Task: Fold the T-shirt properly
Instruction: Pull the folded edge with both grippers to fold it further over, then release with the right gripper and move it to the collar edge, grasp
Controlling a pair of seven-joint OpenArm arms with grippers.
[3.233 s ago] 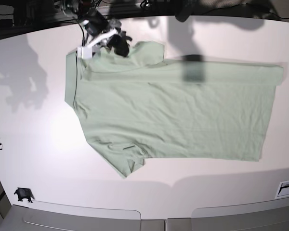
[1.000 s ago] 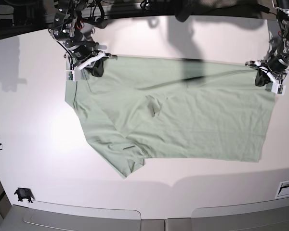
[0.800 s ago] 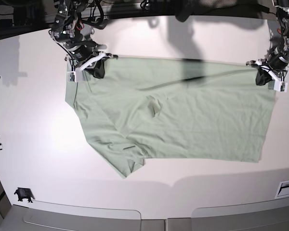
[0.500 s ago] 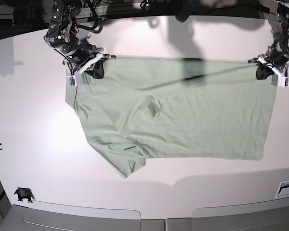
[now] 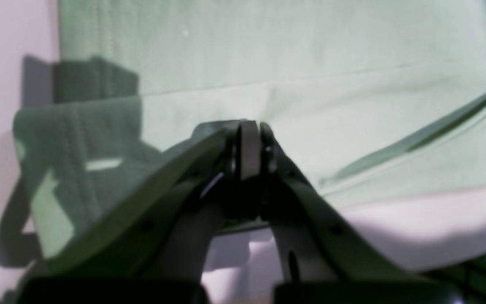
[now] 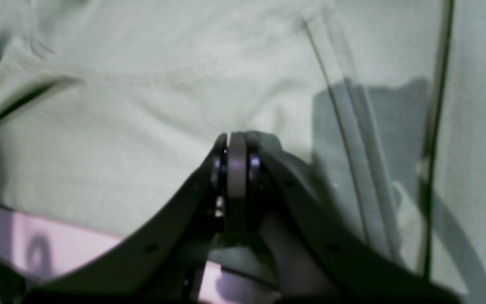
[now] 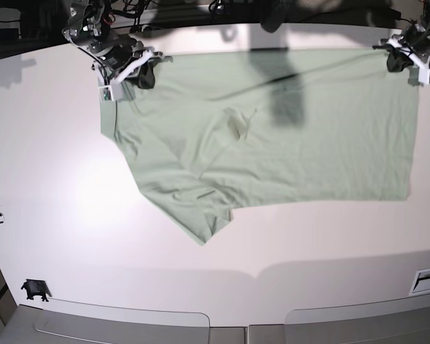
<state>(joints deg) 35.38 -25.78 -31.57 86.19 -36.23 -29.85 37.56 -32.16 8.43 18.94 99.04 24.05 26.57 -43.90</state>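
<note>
Judging by how it lies, folding has barely begun: the thin pale mint-green T-shirt [image 7: 272, 136] sprawls nearly flat on the white desk [image 7: 50, 179], its far edge pinched in the clamped left gripper [image 7: 406, 57] and clamped right gripper [image 7: 132, 69].

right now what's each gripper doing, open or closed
Left gripper: shut on the T-shirt, at its far edge.
Right gripper: shut on the T-shirt, at its far edge too.

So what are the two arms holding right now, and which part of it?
Both hold the T-shirt along its far edge: the right end effector is pinched on the collar-end corner, the left end effector on the hem-end corner.
</note>
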